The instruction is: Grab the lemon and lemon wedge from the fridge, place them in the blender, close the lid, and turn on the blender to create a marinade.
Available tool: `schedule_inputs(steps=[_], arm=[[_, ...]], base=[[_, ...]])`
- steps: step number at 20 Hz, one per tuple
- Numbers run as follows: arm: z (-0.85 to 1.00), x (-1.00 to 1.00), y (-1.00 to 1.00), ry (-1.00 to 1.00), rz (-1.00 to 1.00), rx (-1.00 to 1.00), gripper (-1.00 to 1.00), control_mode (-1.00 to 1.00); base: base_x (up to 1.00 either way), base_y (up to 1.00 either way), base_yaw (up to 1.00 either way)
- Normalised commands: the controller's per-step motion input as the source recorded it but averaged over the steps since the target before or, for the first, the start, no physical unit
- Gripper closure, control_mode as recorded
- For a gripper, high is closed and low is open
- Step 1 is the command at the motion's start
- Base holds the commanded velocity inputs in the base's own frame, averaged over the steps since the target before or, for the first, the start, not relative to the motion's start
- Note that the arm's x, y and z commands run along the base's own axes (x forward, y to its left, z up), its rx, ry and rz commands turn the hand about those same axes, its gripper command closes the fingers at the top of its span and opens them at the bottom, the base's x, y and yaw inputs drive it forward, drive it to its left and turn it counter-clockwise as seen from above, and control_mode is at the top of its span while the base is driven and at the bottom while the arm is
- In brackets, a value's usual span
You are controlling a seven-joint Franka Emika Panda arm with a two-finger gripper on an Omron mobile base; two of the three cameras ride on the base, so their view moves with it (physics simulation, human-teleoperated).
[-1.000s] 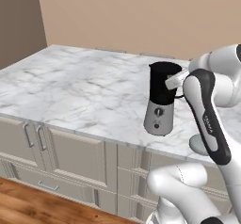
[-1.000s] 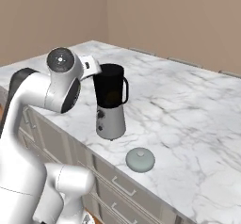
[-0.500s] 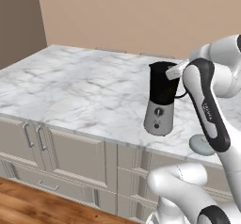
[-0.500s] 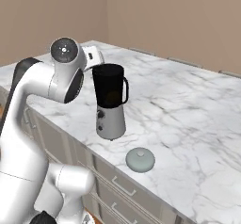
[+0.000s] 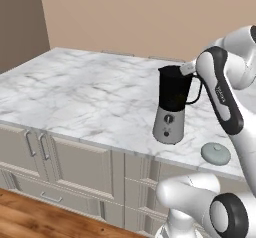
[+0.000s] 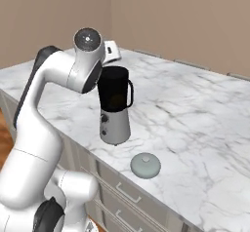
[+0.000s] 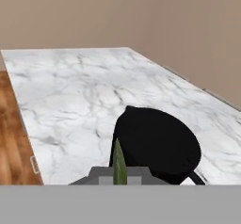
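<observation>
On the forearm there is small white writing, too small to read. The blender (image 5: 173,107) stands near the front edge of the marble table (image 5: 85,97), its jug open; the lid (image 5: 215,153) lies beside it at that edge. The fingers (image 7: 119,169) are nearly closed on a thin green-yellow slice (image 7: 119,164) above the jug's rim. The slice is seen edge-on and hard to identify.

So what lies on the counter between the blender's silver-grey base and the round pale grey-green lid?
Nothing: bare marble separates the silver-grey blender base from the pale grey-green lid, seen in both base views.
</observation>
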Motion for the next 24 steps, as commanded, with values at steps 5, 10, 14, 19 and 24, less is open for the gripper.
schedule_inputs(steps=[5,10,14,19,24], arm=[[-0.45,0.55,-0.03,0.01,0.0,-0.01,1.0,-1.0],[-0.31,0.61,0.0,0.01,0.0,-0.01,1.0,-1.0],[-0.06,0.52,0.0,0.0,0.0,0.0,1.0,-1.0],[-0.11,0.36,-0.06,0.03,0.0,0.0,1.0,-1.0],[-0.27,0.32,-0.13,0.05,0.0,0.0,1.0,-1.0]], base=[[0.0,0.0,0.0],[0.0,0.0,0.0],[0.0,0.0,0.0],[0.0,0.0,0.0],[0.0,0.0,0.0]])
